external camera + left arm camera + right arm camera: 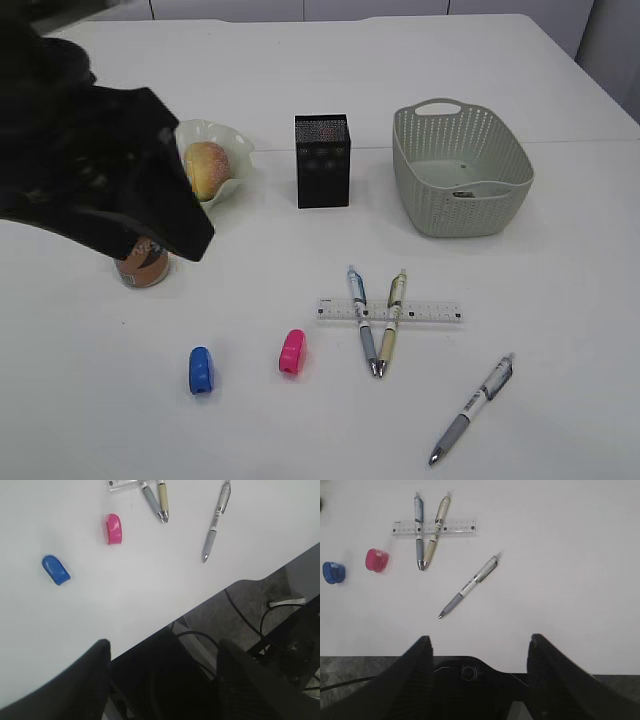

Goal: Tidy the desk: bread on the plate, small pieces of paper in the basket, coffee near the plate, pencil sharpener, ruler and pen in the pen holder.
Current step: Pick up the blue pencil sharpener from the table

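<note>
The bread [205, 167] lies on the white wavy plate [232, 143]. A coffee can [142, 270] stands in front of the plate, half hidden by my left arm [100, 170]. The black pen holder [322, 160] stands mid-table. A clear ruler [425, 312] lies under two pens [358, 320] [392, 320]; a third pen [472, 408] lies to the front right. A blue sharpener [201, 370] and a pink sharpener [292, 352] lie in front. My left gripper [162, 655] is open and empty over the table. My right gripper [479, 642] is open and empty near the front edge, short of the third pen [470, 585].
A grey-green basket [505, 160] stands at the back right with one small item on its floor. The table's front edge and dark floor with cables [260, 625] show in the left wrist view.
</note>
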{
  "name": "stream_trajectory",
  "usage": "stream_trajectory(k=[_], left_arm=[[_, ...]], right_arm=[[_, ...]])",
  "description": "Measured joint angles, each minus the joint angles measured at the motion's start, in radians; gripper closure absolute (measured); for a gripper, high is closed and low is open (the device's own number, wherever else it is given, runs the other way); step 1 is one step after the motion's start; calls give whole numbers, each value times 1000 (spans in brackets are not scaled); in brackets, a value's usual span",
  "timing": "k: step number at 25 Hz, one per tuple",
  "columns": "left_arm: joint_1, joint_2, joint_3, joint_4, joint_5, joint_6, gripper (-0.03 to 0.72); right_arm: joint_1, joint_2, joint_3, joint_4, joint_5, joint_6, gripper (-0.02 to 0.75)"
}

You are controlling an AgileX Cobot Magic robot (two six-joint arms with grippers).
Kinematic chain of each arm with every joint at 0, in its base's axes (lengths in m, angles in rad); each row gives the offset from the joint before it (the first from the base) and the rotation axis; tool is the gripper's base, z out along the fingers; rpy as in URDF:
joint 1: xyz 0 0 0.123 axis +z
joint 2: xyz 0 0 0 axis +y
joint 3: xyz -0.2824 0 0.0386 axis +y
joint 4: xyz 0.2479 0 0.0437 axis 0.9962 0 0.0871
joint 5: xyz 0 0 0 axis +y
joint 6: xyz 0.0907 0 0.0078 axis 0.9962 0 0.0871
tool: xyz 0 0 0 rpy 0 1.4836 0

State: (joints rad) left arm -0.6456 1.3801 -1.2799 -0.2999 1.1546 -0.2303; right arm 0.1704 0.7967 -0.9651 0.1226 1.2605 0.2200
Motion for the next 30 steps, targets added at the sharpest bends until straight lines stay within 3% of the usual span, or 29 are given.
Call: stream_trajectory(k=[12, 19, 30], left_arm=[[-9, 158, -91, 46, 41, -58, 208], [-9, 172, -91, 53, 42, -75, 209], [-9, 269, -95, 149, 65, -216, 211]], right_arm=[[0, 0, 0, -131, 0, 0, 271], [0, 0, 0, -147, 0, 2, 271], [0, 0, 0, -156, 0, 2, 271]])
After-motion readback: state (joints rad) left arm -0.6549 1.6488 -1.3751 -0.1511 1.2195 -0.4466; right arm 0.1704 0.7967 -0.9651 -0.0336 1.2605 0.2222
